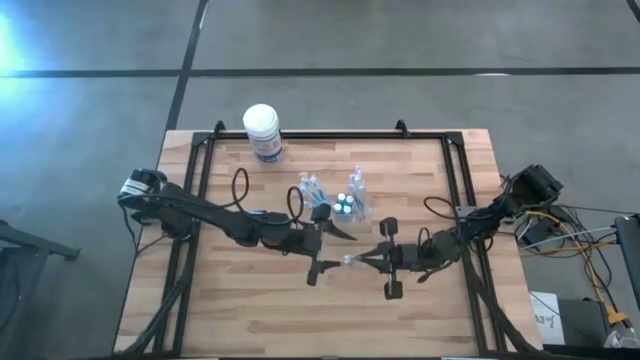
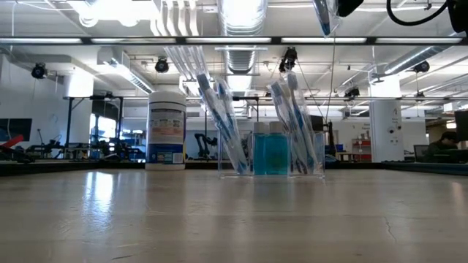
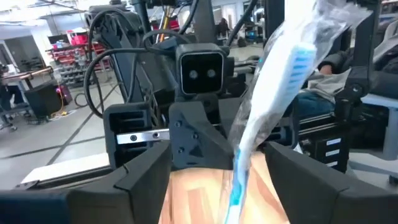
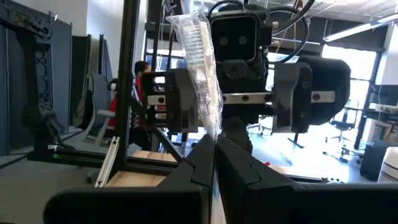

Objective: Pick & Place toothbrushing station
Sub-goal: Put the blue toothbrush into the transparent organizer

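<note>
The toothbrushing station (image 1: 335, 200), a clear holder with wrapped toothbrushes and blue bottles, rests by its base on the table's far middle and shows in the low view (image 2: 270, 153). Just nearer than it, my two grippers face each other. My right gripper (image 4: 215, 155) is shut on one toothbrush in a clear wrapper (image 3: 273, 99). My left gripper (image 1: 343, 250) is open. Its fingers (image 3: 146, 177) stand on either side of that toothbrush without touching it. My right gripper pinches the wrapped toothbrush's lower handle part (image 4: 211, 127) between its two shut fingers. The fingers come nearly level from the table's right and lie across it. The toothbrush stands tilted, bristle end (image 3: 300, 62) up, and is lifted clear of the table.
A white-lidded round canister with a blue label (image 1: 263, 130) stands at the far left of the table (image 2: 166, 130). Black frame rails (image 1: 200, 170) run along the table's sides. Bare wood (image 1: 300, 320) lies toward the near edge.
</note>
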`<state>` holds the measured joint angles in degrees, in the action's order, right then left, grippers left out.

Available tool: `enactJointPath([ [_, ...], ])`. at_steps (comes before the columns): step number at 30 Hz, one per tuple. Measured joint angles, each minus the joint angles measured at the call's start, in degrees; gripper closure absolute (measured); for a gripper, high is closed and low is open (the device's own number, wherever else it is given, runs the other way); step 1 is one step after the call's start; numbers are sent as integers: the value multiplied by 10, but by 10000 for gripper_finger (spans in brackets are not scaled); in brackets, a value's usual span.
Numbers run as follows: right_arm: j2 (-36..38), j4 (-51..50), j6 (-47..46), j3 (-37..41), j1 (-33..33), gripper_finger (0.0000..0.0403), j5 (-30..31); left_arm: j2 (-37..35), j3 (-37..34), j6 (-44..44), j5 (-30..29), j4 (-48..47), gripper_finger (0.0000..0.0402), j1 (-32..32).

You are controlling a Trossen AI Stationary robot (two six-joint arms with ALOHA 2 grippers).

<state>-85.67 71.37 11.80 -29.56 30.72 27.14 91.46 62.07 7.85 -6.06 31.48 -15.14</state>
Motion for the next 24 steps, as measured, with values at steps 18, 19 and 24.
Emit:
enactJointPath([
  [18, 0, 4, 4, 0, -5, 394, -1, 9, -1, -4, 25, 22, 385, 0],
  [19, 0, 4, 4, 0, -5, 394, -1, 9, -1, -4, 27, 22, 385, 0],
  [24, 0, -5, 2, 0, -5, 393, -1, 8, -2, 4, 29, 20, 385, -1],
])
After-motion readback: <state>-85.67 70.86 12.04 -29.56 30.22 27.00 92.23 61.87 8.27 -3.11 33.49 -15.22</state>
